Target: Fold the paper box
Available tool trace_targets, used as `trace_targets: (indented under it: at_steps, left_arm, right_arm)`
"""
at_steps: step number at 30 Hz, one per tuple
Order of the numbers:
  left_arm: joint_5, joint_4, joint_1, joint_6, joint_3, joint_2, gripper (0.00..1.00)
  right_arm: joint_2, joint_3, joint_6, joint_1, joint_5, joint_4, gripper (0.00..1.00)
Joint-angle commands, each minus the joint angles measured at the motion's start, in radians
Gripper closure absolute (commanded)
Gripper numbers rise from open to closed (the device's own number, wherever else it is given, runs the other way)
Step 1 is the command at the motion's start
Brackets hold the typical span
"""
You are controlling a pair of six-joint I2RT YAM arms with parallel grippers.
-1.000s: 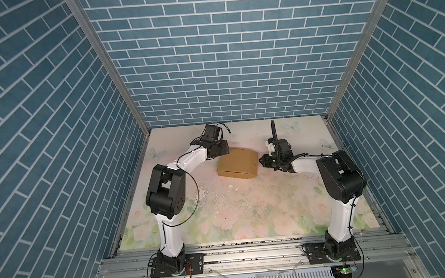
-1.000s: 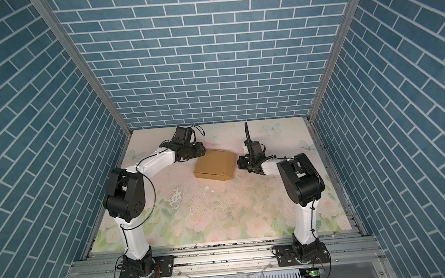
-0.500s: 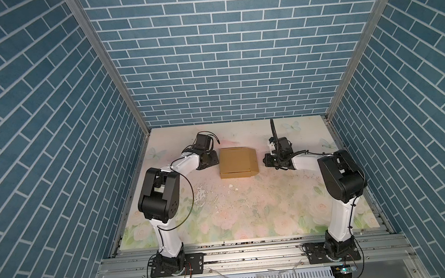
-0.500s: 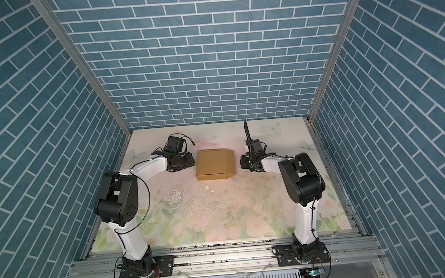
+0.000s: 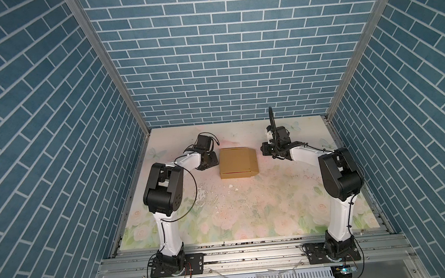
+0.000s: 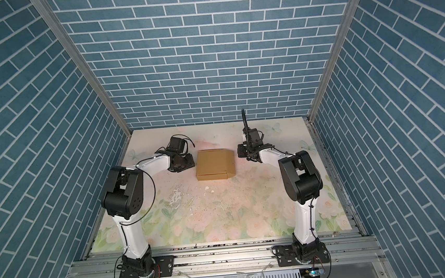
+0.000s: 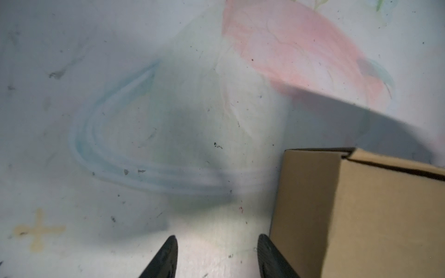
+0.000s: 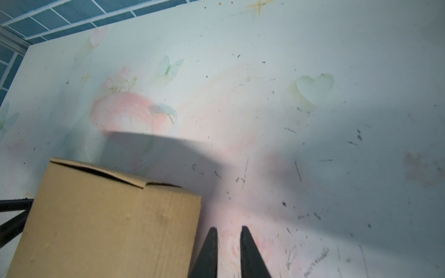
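Blue brick-pattern walls (image 5: pixel 222 50) on three sides, floral-print counter (image 5: pixel 248 211) in the middle, scuffed and dotted with small white flecks (image 5: pixel 230 186).

the paper box (image 5: pixel 238 161) sits in the far half of the counter, roughly centred, between the two arms in both top views (image 6: pixel 214 164). It is standing as a closed brown block, top panel flat. The side toward the right arm shows an angled panel with clipped corners. The wrist views show a thin dark slit along one top edge where the lid does not sit flush (image 7: pixel 361 216) (image 8: pixel 108 228).

left gripper (image 5: pixel 209 161) is low, just beside the box's left side (also (image 6: pixel 188 161)). In the left wrist view the jaws are apart, bare counter between them, nothing held (image 7: pixel 216 240). One finger (image 7: pixel 267 255) is right next to the box wall; contact can't be told.

right gripper (image 5: pixel 267 149) is low at the box's right side, a small gap away in both top views (image 6: pixel 241 151). In the right wrist view the jaws are nearly together, only a narrow strip of counter between them, nothing clamped (image 8: pixel 227 228). One finger (image 8: pixel 209 245) is close to the box's near corner (touching or not: can't tell).

Both arm bases are bolted to the aluminium rail (image 5: pixel 252 254) at the front.
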Motion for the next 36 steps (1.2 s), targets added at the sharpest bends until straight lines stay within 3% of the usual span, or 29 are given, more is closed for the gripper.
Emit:
trace_targets:
  at_steps: [1, 19, 28, 36]
  left_arm:
    - [0.006, -0.014, 0.006, -0.005, 0.048, 0.029, 0.45]
    - [0.040, 0.003, -0.032, -0.024, 0.108, 0.110, 0.45]
    - [0.056, 0.021, -0.055, -0.037, 0.117, 0.133, 0.45]
    - [0.063, 0.035, -0.063, -0.049, 0.118, 0.146, 0.45]
  right_arm:
    - [0.048, 0.050, -0.033, 0.004, 0.035, -0.066, 0.81]
    - [0.173, 0.264, -0.059, 0.106, 0.219, -0.295, 0.81]
    - [0.234, 0.307, -0.037, 0.122, 0.216, -0.321, 0.81]
    - [0.228, 0.287, 0.020, 0.125, 0.137, -0.264, 0.81]
